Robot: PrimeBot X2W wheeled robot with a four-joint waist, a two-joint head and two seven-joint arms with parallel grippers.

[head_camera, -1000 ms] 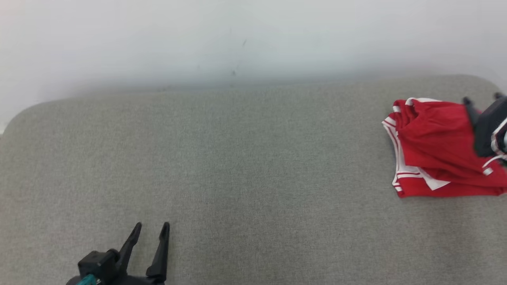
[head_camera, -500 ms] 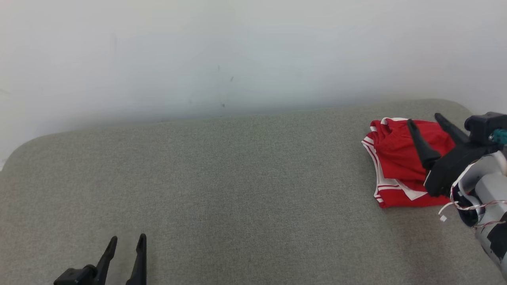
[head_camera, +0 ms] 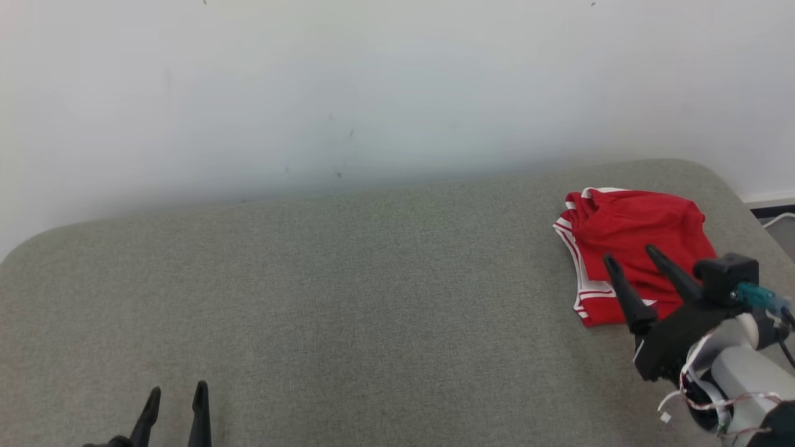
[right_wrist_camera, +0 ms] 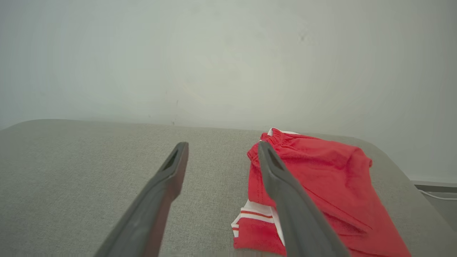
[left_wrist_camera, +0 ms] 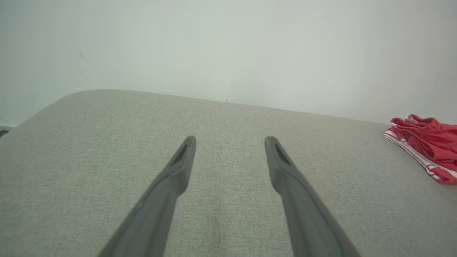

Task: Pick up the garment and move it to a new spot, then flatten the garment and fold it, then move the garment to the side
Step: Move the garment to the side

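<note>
Right pincer point(head_camera: 630, 254) is wide apart and carrying nothing, poised at the near edge of the garment point(head_camera: 633, 217). From the head view its two dark tips sit over the red cloth; whether they are brushing it or hanging just above, I cannot tell. Along the wrist, one finger lines up across the left part of the garment and the other over bare upholstery.

Over on the other side, the left pincer point(head_camera: 177, 388) is also spread, also empty, parked low at the near left and well apart from the action.

The garment itself is a pair of red shorts with white stripes at the hem, lying bunched and half folded at the far right end of the grey padded surface point(head_camera: 348, 298), close to its rounded corner and near the white wall point(head_camera: 372, 74).

How will it handle? By the look of it: light, limp, no stiffness at all. Lift it and it should sag and swing, likely opening out under its own weight. The thin cloth may well slide between smooth fingers, so a shallow nip looks risky. The smart spot seems to be the gathered waistband at the far edge, where the fabric is thickest, or a raised fold in the middle. The flat striped hem hugs the padding and would be harder to get under.
</note>
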